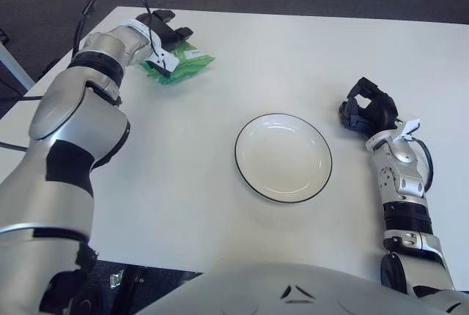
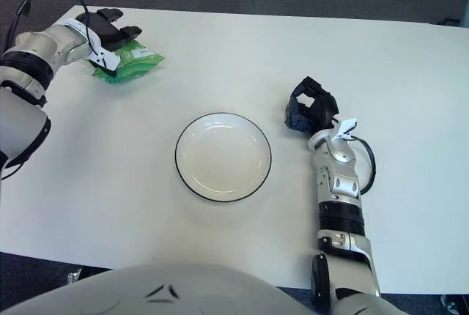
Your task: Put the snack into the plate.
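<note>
You are looking down at a white worktop (image 1: 220, 51) from the robot's head. At the far left corner lies the snack (image 1: 182, 64), a green packet, flat on the surface. Your left hand (image 1: 163, 31) reaches out to it; its dark fingers (image 2: 111, 28) are over the packet's far left edge, but you cannot tell whether they pinch it, or whether they touch it at all. The packet is on the worktop, not lifted.

Near the middle of the worktop, closer to you, sits the plate (image 1: 251, 169), white with a thin dark rim, with nothing in it. The snack is well apart from the plate, up and to its left.

Your right hand (image 2: 309, 108) shows just right of the plate, fingers curled inward and holding nothing.
</note>
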You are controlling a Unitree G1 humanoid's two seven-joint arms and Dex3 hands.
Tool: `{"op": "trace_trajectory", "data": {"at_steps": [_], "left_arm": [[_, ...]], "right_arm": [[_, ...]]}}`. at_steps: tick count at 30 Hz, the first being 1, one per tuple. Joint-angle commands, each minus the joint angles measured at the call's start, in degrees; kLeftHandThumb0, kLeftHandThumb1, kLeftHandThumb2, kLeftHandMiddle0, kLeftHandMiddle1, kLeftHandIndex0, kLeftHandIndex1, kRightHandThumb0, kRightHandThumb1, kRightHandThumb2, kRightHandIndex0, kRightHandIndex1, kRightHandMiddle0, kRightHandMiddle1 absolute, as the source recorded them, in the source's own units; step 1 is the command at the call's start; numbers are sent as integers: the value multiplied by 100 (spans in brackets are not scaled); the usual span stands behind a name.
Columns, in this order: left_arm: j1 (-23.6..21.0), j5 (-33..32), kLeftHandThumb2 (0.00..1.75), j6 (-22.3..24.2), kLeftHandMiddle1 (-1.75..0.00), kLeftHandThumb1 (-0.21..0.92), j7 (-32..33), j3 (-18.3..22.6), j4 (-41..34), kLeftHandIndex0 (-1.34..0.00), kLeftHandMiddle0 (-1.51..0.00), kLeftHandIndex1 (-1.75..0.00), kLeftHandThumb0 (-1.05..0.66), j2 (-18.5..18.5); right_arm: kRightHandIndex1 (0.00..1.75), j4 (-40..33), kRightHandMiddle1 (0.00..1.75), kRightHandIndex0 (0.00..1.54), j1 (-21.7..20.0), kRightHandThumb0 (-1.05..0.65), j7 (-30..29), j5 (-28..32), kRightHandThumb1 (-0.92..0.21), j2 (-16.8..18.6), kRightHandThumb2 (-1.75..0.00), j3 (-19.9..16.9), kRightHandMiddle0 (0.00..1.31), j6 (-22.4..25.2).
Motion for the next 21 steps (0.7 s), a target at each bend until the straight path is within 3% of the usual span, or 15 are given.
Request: {"op": "trace_trajectory", "data": {"at_steps": [1,5,9,15,21], "left_arm": [[20,-263,24,-26,0,90,-424,212,-5,0,0,0,-95,67],[56,-793,58,172,-2,92,-1332,662,33,0,-3,0,-98,16],[110,-1188,75,321,-5,92,-1812,996,0,0,-9,0,-101,21],[205,-1768,86,678,-5,92,-2427,1510,-37,0,-9,0,-104,26],[238,-1878,93,1025,-4,92,-2579,1616,-85,0,-6,0,-105,101]], "right_arm": [[175,234,175,130,435,-49,-59,-41,-31,173,-133,45,62,266],[175,234,175,131,443,-48,-37,-54,-31,151,-133,61,62,264],[175,197,175,131,453,-48,-57,-68,-31,140,-133,64,62,295],[175,192,175,132,455,-48,-80,-88,-31,146,-132,71,62,283],[175,249,175,132,443,-48,-53,-66,-31,156,-133,55,62,251]]}}
